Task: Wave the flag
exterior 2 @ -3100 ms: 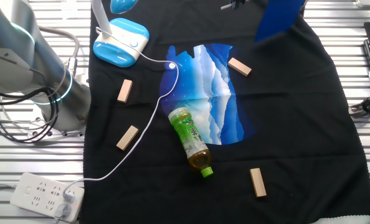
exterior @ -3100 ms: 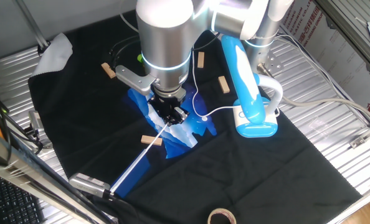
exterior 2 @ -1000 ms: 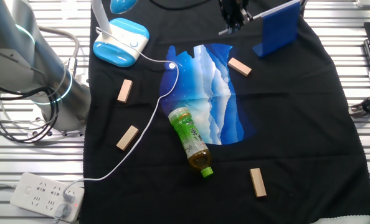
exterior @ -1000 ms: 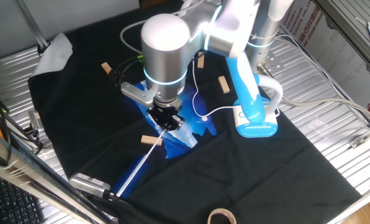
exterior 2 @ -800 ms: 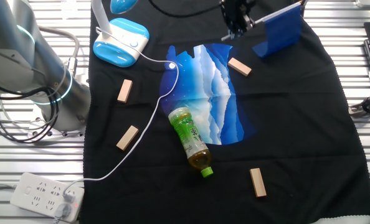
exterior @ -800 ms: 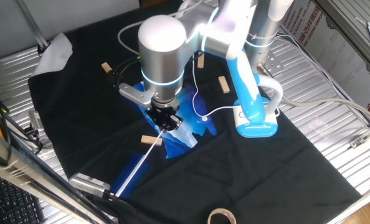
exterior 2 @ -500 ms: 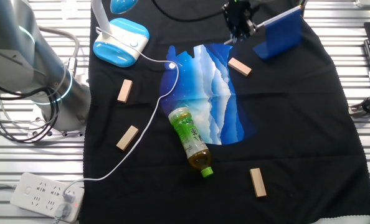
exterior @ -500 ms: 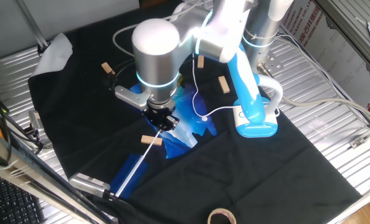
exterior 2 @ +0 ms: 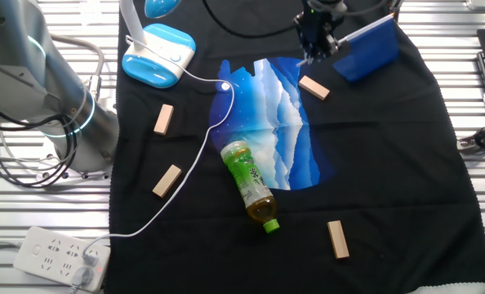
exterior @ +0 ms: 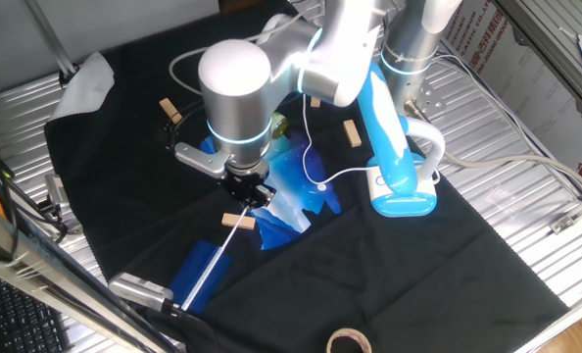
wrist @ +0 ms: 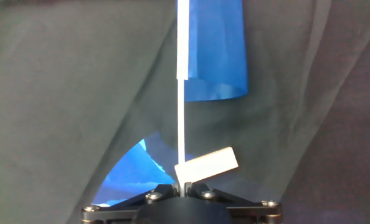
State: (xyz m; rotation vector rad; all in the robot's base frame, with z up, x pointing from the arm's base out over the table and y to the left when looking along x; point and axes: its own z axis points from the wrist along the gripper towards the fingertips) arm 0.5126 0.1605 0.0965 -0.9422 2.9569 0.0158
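Observation:
The flag is a dark-blue cloth (exterior: 199,277) on a thin white stick (exterior: 218,253). My gripper (exterior: 248,193) is shut on the stick's bare end and holds the flag low over the black cloth, slanting toward the front left. In the other fixed view the gripper (exterior 2: 314,51) holds the stick with the flag cloth (exterior 2: 370,49) out to its right. In the hand view the stick (wrist: 180,106) runs straight up from the shut gripper (wrist: 183,186) to the blue cloth (wrist: 213,53).
A flat blue-and-white sheet (exterior 2: 275,122) lies mid-table with a green bottle (exterior 2: 249,184) on it. A wooden block (exterior 2: 313,87) lies just below the gripper, with other blocks around. A blue-white lamp (exterior: 394,167), its cable, a power strip (exterior 2: 59,257) and a tape roll (exterior: 348,341) are nearby.
The gripper has swung left in one fixed view, carrying the flag. In the other fixed view the gripper and flag have moved lower.

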